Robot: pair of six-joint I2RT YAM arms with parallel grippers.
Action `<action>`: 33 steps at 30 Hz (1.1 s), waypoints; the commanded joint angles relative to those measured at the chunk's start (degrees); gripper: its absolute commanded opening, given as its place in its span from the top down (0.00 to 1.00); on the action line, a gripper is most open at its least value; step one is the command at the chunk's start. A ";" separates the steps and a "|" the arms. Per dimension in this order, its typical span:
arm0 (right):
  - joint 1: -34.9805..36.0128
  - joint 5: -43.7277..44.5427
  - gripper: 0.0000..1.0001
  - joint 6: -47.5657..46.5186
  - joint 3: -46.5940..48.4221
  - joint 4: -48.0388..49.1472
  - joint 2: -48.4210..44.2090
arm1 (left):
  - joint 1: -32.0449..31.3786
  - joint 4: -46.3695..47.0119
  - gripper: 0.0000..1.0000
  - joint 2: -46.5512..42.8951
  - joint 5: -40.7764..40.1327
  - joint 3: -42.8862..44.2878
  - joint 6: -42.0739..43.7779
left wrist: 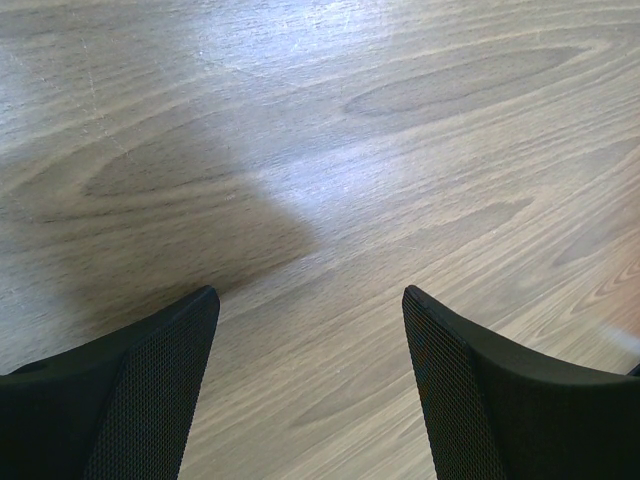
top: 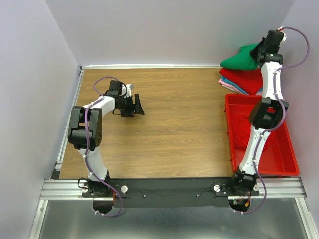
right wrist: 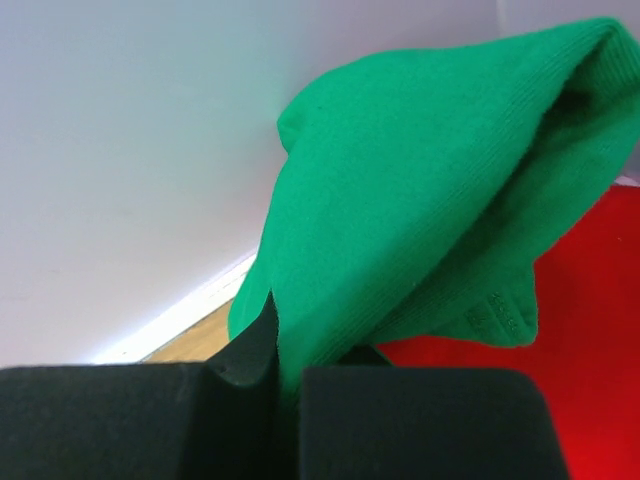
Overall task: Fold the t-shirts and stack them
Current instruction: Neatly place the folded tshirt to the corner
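The bright green t-shirt point(top: 239, 59) — soft, ribbed, bunched into a rumpled hump — sits atop the folded red, pink and light blue t-shirts point(top: 241, 79) at the desk's point(top: 174, 129) far right corner, one fold pinched in the closed right tool point(right wrist: 285, 365), while the left tool point(left wrist: 310, 300) gapes wide above the wood.

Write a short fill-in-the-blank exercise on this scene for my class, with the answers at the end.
The right gripper is shut on the ____ t-shirt.
The left gripper hangs ____ above the wooden table.
The plastic bin is coloured ____.
Missing words: green; open; red.
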 commanded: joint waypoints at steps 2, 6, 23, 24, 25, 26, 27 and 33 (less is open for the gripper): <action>-0.34 -0.47 0.99 -1.53 -2.84 2.80 -4.41 | 0.37 -7.00 0.16 1.99 -4.32 -3.36 0.01; -0.52 0.67 0.99 -2.41 -5.56 2.80 -5.29 | 0.37 -7.08 0.16 1.03 -4.76 -3.54 -0.08; -0.61 30.02 0.04 -8.74 -20.85 1.04 -13.72 | 0.37 -6.82 0.16 -3.19 -5.29 -3.80 -1.04; -0.61 31.68 0.01 -9.26 -21.64 1.04 -14.86 | 0.37 -6.73 0.16 -3.80 -5.55 -3.71 -1.13; -0.61 32.40 0.00 -9.44 -23.04 0.95 -15.39 | 0.37 -6.47 0.16 -4.86 -5.99 -3.54 -1.13; -0.61 32.93 0.00 -9.97 -24.02 0.86 -16.18 | 0.37 -6.12 0.16 -5.39 -6.17 -3.54 -1.30; -0.61 33.45 0.00 -10.06 -24.98 0.86 -17.67 | 0.37 -5.86 0.16 -6.00 -6.34 -3.45 -1.30; -0.43 30.67 0.00 -10.59 -33.77 1.04 -25.41 | 0.28 -4.10 0.16 -11.45 -8.88 -4.33 -2.36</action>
